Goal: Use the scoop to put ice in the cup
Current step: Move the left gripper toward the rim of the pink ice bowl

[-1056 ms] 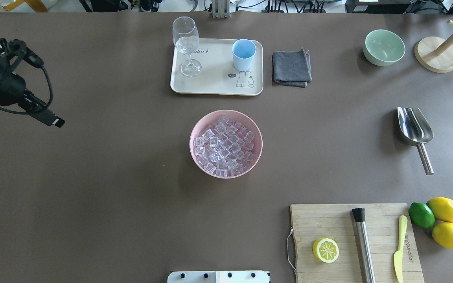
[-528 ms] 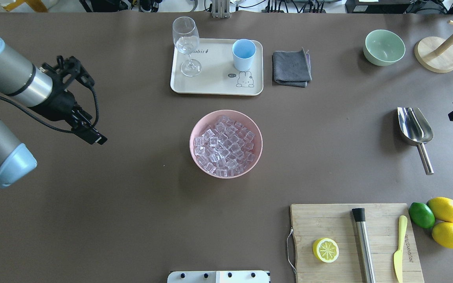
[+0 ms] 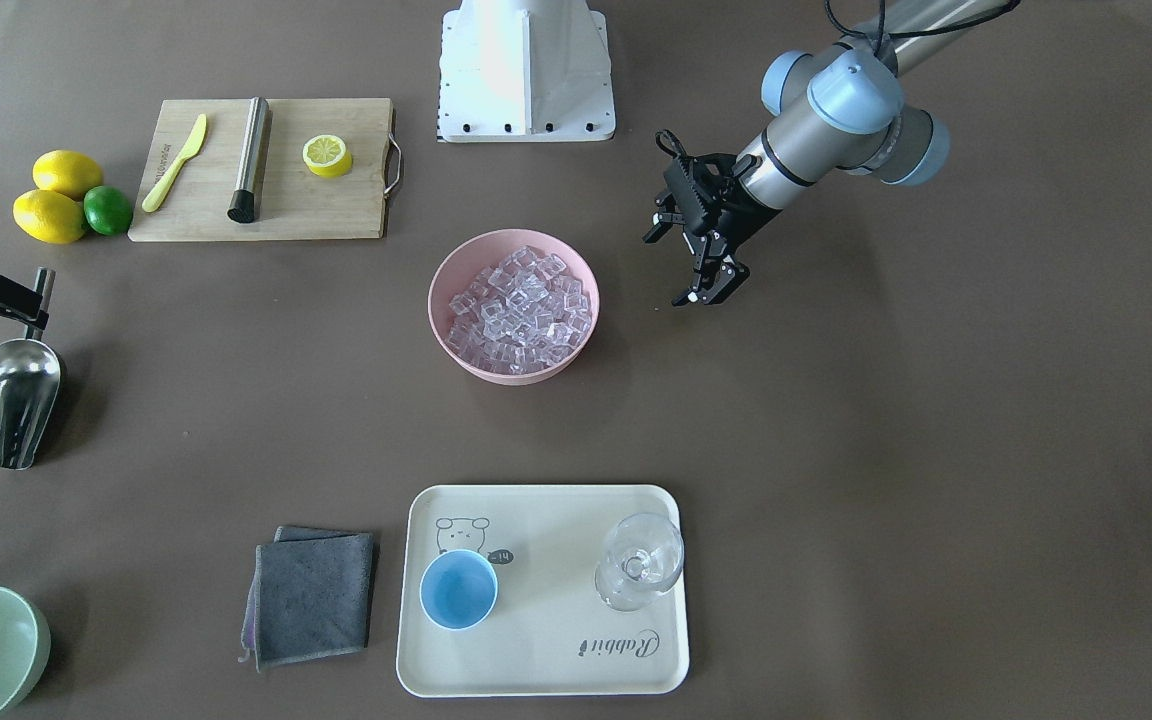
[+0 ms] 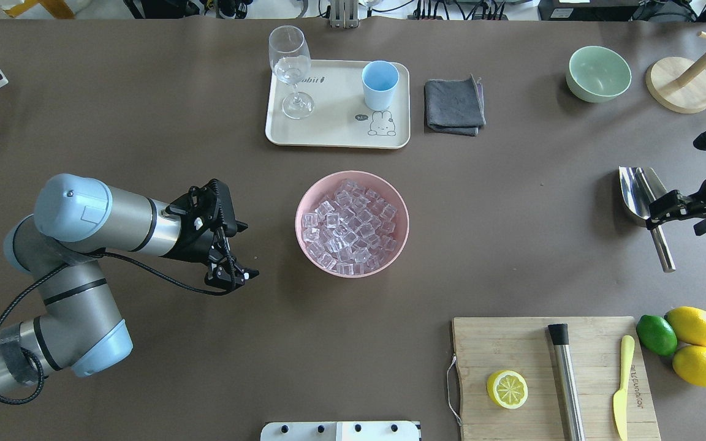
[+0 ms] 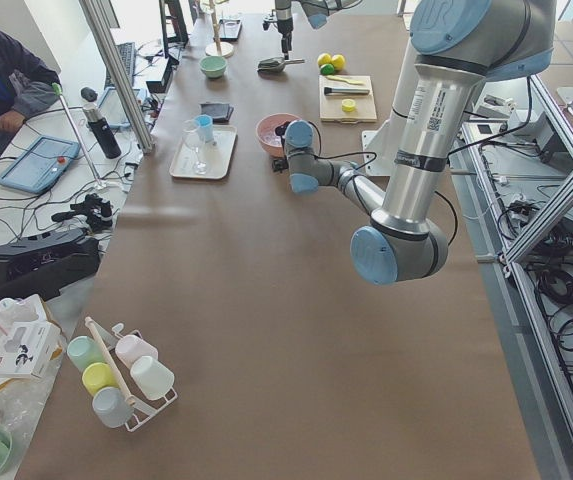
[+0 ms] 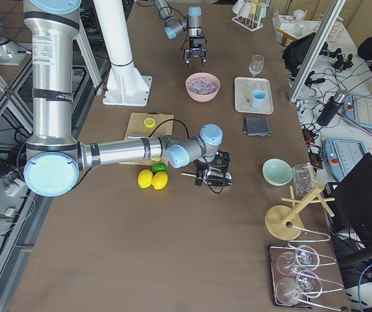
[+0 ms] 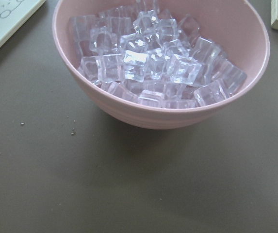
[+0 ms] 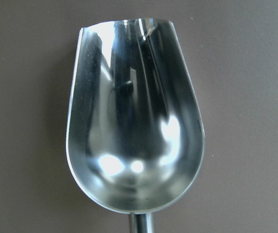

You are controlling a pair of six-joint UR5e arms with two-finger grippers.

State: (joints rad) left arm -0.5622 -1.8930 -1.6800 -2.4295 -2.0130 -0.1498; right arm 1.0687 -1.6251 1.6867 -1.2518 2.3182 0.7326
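Currently the ice [image 4: 352,223] fills a pink bowl [image 4: 299,214] at mid-table. The cup [image 4: 380,82] stands upright on a cream tray [image 4: 334,125] on the bowl's far side from the robot. The scoop [image 4: 633,193] lies on the table at the robot's right, trough up. The right gripper [image 4: 678,217] hangs over the handle junction; its jaws are open. The left gripper [image 4: 242,251], jaws apart and empty, is beside the bowl.

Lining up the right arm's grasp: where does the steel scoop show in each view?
Front-facing: scoop at left edge, mid-height.
Overhead: scoop at right edge, mid-height.
Exterior left: scoop far, top centre.
Exterior right: scoop at centre.
Left wrist: not in it.
Right wrist: scoop fills frame.
Shared landmark: pink bowl of ice, absent only from right wrist.
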